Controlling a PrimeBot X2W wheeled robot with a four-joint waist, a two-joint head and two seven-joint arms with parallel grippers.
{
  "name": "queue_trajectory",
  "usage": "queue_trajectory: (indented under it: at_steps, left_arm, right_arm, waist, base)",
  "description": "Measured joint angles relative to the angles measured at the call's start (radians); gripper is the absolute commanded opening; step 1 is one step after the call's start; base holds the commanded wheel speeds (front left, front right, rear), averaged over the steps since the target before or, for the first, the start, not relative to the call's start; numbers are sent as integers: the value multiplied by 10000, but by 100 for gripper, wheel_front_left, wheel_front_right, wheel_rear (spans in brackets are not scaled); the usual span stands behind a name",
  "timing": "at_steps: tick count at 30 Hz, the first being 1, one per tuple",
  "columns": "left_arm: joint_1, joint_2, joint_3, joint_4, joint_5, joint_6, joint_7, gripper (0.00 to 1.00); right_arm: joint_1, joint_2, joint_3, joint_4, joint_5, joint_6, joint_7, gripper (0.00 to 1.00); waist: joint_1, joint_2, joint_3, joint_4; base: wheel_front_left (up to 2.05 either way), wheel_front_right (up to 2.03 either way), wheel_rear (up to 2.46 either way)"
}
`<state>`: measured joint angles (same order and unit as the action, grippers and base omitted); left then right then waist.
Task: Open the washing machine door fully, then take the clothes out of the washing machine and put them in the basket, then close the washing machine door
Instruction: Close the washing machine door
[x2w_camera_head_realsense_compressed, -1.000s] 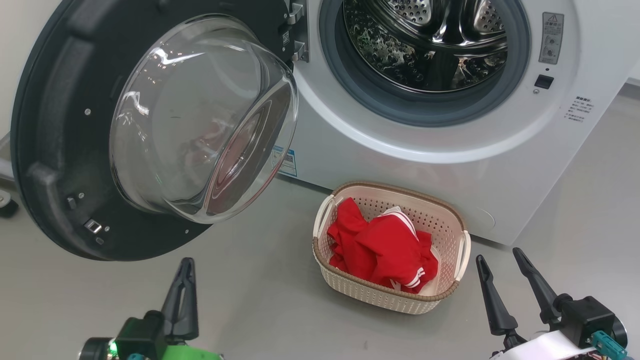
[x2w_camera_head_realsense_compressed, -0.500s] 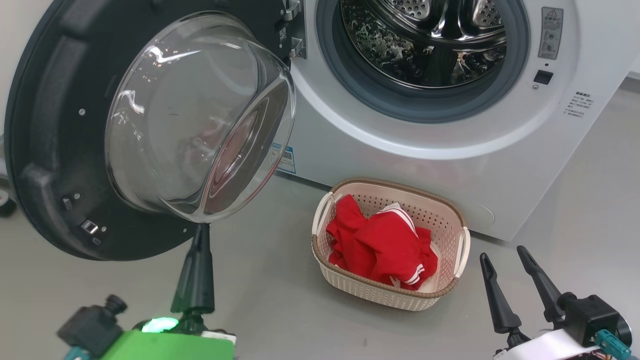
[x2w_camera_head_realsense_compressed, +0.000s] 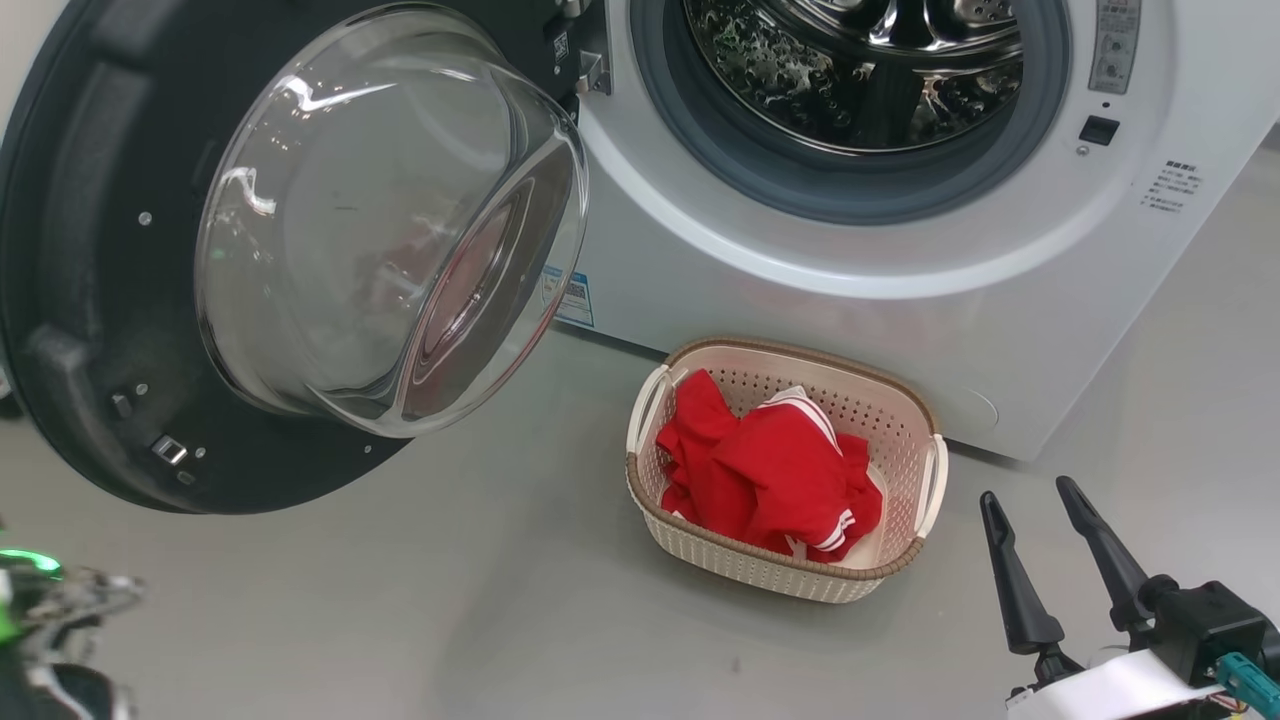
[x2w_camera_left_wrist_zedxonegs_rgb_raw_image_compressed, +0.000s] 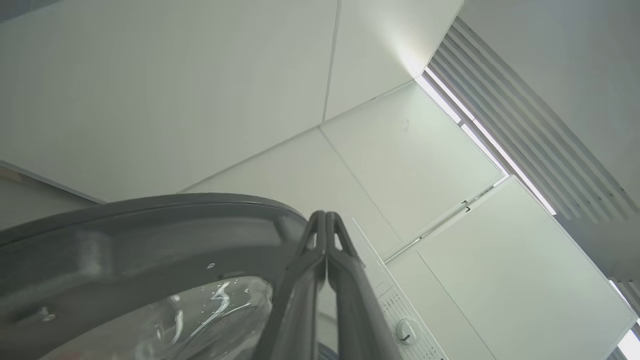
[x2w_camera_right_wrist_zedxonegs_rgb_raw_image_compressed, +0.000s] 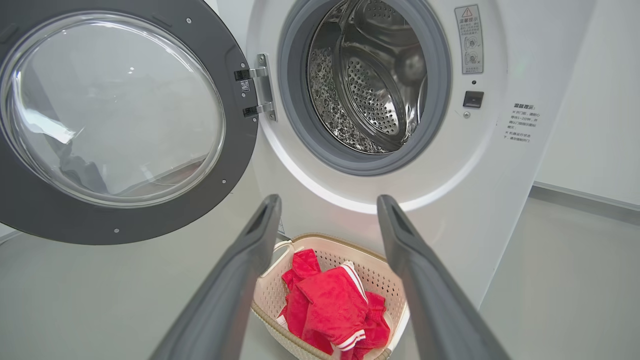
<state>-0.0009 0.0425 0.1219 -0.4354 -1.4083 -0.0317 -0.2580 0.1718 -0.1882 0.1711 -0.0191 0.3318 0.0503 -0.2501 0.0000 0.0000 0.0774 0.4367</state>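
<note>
Clearly past the unloading, judging by the layout. Find the bright red garments with white stripe trim (x2w_camera_head_realsense_compressed: 770, 480) heaped inside the small cream plastic basket with perforated sides and a brown woven-look rim (x2w_camera_head_realsense_compressed: 790, 578), filling most of it, white stripes showing at the near and far ends. Parked on the grey floor (x2w_camera_head_realsense_compressed: 500, 620) right below the mouth of the big white front-loading washing machine (x2w_camera_head_realsense_compressed: 760, 290), close against its front panel, probably for a short drop from drum to basket; cannot tell whether touching. Look into the perforated steel drum (x2w_camera_head_realsense_compressed: 860, 70) inside the grey rubber ring (x2w_camera_head_realsense_compressed: 800, 195): bare metal, no fabric in the part on show.

Swung out wide to the left on its hinge (x2w_camera_head_realsense_compressed: 590, 70), the large round door with glossy black rim and bulging clear glass bowl (x2w_camera_head_realsense_compressed: 300, 250), well clear of the opening so as not to block reaching in. Left to do, apparently: shutting it. Hence the left gripper (x2w_camera_left_wrist_zedxonegs_rgb_raw_image_compressed: 325, 216), fingers pressed together on nothing, pointing up just beside the door's dark rim; cannot tell whether touching. Probably closed up to serve as a blunt pusher. Over at the near right, the right gripper (x2w_camera_head_realsense_compressed: 1027, 490), spread wide and empty, hovering over the floor just right of the basket, seemingly out of the door's swing.
</note>
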Motion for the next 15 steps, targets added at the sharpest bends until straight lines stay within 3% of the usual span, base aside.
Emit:
queue_trajectory:
  at_steps: [8,12,15]
  left_arm:
    - [-1174,-125,2006,763,-621,56,-2,0]
    - [-1691,-159,2571,1572,-631,320,-29,0]
    - [-1984,184,2690,2337,-686,688,-29,0]
  right_arm:
    - [-9,-165,-84,-194,0,15,84,100]
    - [-20,-270,-88,-236,2,67,88,100]
    - [-47,-318,-90,-244,4,100,171,100]
  waist:
    - [0,0,332,-49]
    - [1,0,461,-121]
    - [0,0,531,-197]
  base:
    - [0,0,0]
    - [0,0,0]
    - [0,0,0]
